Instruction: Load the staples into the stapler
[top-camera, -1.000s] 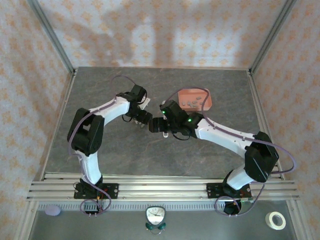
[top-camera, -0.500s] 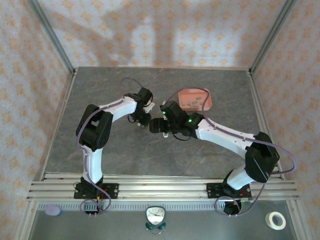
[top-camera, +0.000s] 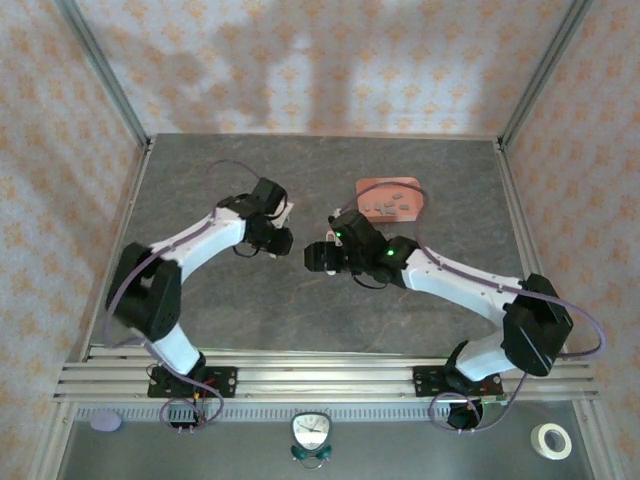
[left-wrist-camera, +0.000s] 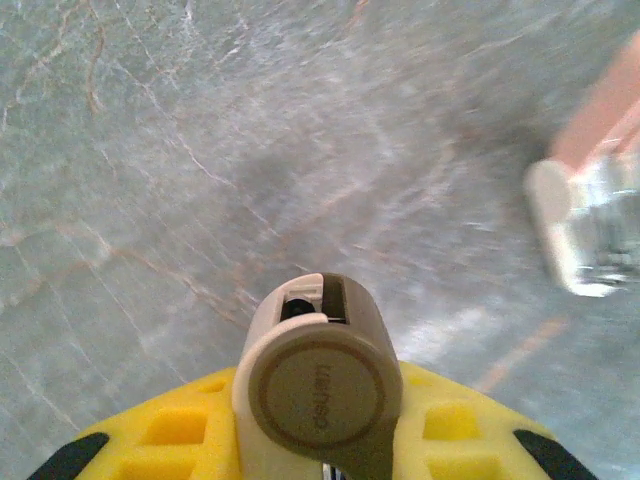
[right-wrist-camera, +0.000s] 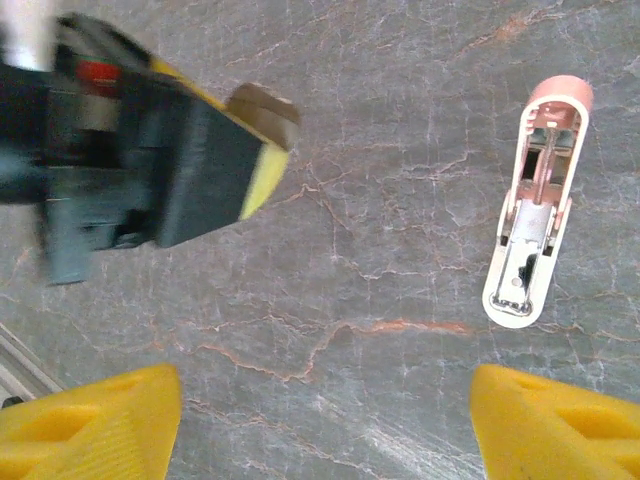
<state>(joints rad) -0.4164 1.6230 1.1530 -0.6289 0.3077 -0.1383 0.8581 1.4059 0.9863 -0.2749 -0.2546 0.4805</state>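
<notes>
Left gripper (left-wrist-camera: 320, 445) was clamped on a beige round-ended plastic piece (left-wrist-camera: 318, 385); right gripper (right-wrist-camera: 325, 420) stood apart, empty. Dark grey metal staples (top-camera: 386, 206) lay in the salmon-pink shallow tray (top-camera: 361, 192), upper centre. Likely next: bring the held beige piece to the right gripper.

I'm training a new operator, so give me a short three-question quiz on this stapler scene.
1. True or false: the right gripper holds the stapler.
2. The staples lie: A) in the tray; B) in the right gripper; C) on the bare table.
3. What does the left gripper hold?
Key: 1 false, it is open and the stapler lies on the table; 2 A; 3 a tan piece.
</notes>
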